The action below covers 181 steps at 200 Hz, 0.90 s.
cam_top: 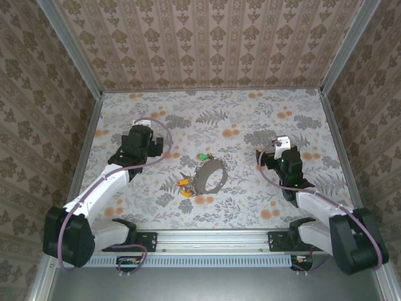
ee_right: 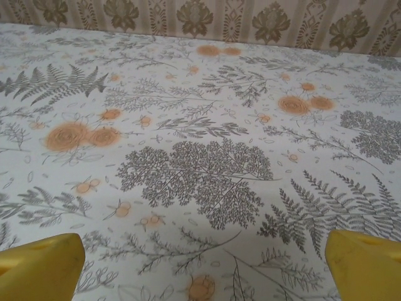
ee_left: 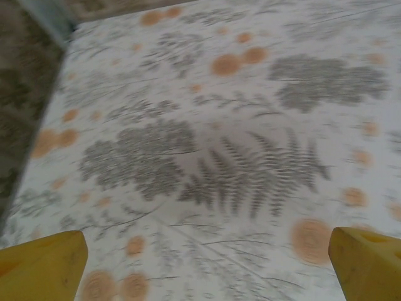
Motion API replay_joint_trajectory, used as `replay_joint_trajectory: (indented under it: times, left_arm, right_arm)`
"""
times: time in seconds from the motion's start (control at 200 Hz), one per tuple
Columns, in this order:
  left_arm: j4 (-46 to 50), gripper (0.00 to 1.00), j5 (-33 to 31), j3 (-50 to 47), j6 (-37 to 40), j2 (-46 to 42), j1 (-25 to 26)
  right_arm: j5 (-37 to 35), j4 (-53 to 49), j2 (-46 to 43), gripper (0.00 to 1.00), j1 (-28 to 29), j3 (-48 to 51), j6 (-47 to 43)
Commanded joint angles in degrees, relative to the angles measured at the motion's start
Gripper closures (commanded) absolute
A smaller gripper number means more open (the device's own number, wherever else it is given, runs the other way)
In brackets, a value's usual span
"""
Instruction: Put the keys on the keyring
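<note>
Looks like we're between grabs: left claw (ee_left: 207,266) and right claw (ee_right: 203,269) are both gaping empty, next needing a key (cam_top: 185,183) by the keyring (cam_top: 212,176), mid-frame.

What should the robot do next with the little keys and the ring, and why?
Probably swing the left gripper toward the orange key lying by the keyring. It and the right gripper are both open and hold nothing, off to each side, and the left one looks nearer that key.
</note>
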<state>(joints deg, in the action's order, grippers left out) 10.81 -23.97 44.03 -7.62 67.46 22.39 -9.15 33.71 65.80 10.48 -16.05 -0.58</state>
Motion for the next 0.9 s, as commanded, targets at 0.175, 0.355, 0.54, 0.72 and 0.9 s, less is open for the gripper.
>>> replay_joint_trajectory:
  times: [0.175, 0.355, 0.54, 0.72, 0.9]
  left_arm:
    - [-20.69, 0.0, -5.76, -8.0, 3.63, 4.95, -6.18]
    - [-33.04, 0.0, -1.31, -11.2, 8.85, 7.85, -9.92]
    - [-45.5, 0.0, 0.78, -15.76, 13.21, 13.05, -12.13]
    - [-52.55, 0.0, 9.99, -18.23, 10.82, 17.62, -16.99]
    - [-56.58, 0.0, 16.38, -19.93, 9.11, 19.28, -20.17]
  right_arm:
    - [4.23, 20.14, 14.93, 0.0, -4.25, -1.34, -3.68]
    - [3.99, 26.24, 22.03, 0.0, -6.0, -1.83, -1.62]
    - [1.56, 16.25, 22.19, 0.0, -8.27, -7.03, 2.46]
    - [2.53, 15.87, 22.08, 0.0, -9.02, -7.02, 3.04]
    - [2.06, 16.26, 22.11, 0.0, -8.54, -6.92, 2.43]
